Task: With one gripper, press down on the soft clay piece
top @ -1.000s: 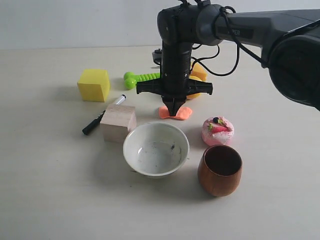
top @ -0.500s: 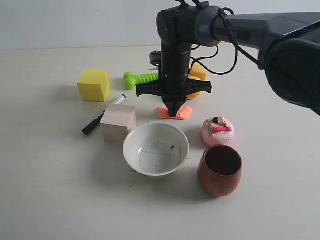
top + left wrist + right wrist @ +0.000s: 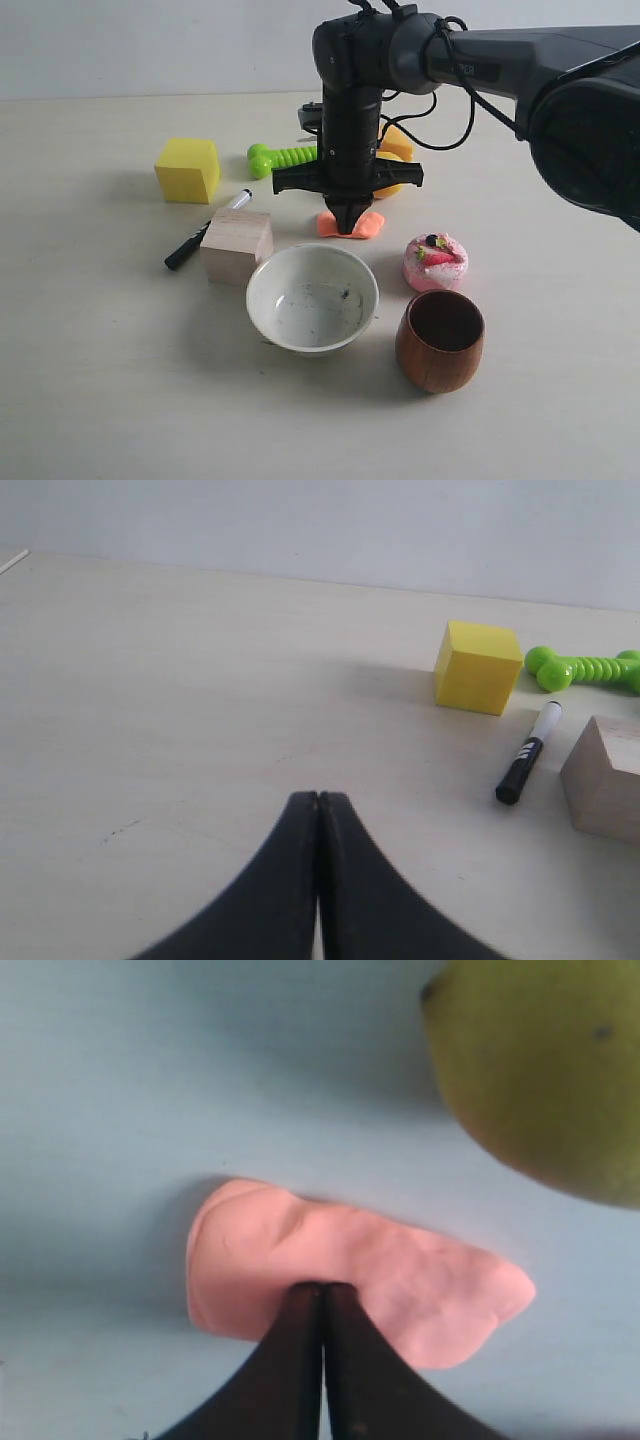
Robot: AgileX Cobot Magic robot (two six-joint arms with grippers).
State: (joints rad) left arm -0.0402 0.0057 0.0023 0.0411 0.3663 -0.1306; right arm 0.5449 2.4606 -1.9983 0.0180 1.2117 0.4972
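Observation:
The soft clay piece [image 3: 366,226] lies flat on the table, a salmon-orange wavy lump just behind the white bowl. In the right wrist view the clay [image 3: 420,1275] spreads to either side of the closed tips. My right gripper [image 3: 349,229] points straight down, shut, with its tips touching the clay's top; nothing is held between them [image 3: 322,1288]. My left gripper [image 3: 318,797] is shut and empty over bare table, well away from the clay. It does not show in the exterior view.
A white bowl [image 3: 312,298] sits in front of the clay, a lemon [image 3: 545,1070] just behind it. A pink cake toy [image 3: 435,261], brown cup [image 3: 440,340], wooden block [image 3: 237,245], black marker [image 3: 205,230], yellow cube [image 3: 188,168] and green toy [image 3: 280,156] stand around.
The right arm has shifted very slightly, with the shut gripper staying on the clay. Nothing else moved.

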